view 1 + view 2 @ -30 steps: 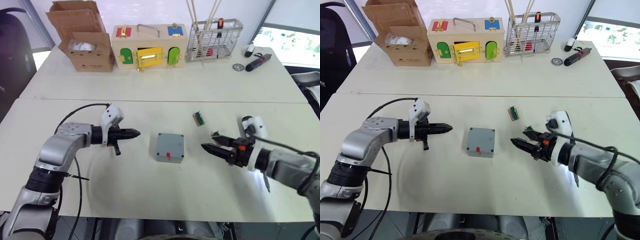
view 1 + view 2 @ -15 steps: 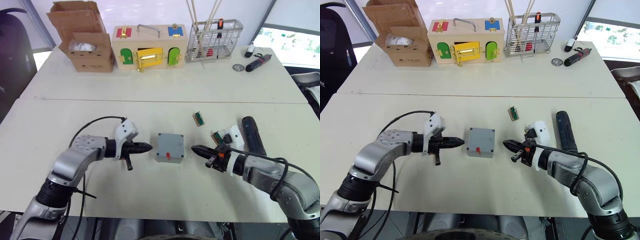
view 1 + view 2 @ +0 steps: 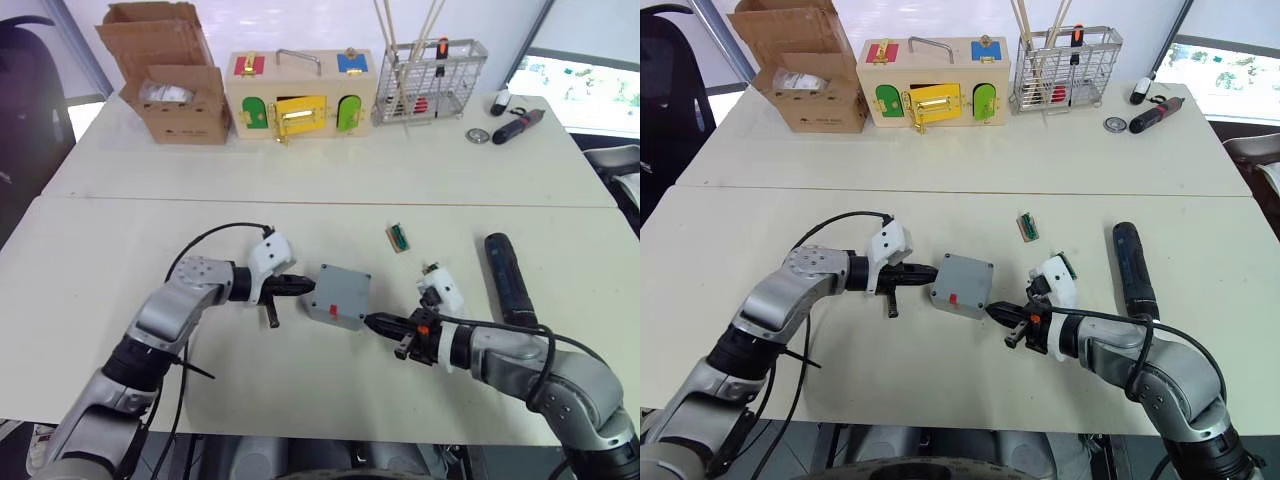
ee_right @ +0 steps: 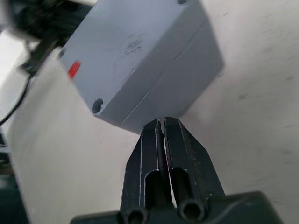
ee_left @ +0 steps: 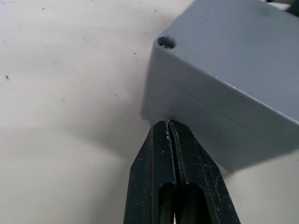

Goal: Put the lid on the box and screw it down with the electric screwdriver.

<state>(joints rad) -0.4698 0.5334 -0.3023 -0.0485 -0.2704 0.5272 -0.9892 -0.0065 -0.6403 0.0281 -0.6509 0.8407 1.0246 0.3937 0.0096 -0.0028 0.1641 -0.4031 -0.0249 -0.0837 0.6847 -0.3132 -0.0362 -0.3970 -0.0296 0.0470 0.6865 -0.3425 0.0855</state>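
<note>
Now both closed, my left gripper [image 3: 305, 286] and right gripper [image 3: 372, 321] pinch the box [image 3: 338, 296] mid-surface (it's tilted); uneven pressure could squirt it sideways.

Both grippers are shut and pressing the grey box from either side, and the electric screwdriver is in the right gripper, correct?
Not quite. The electric screwdriver lies on the table, apart from the right gripper, as the right eye view shows. The rest holds: the left gripper and the right are shut against the grey box.

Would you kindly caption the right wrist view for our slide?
Shut right pincer meets the grey box at its lower edge on the table.
</note>
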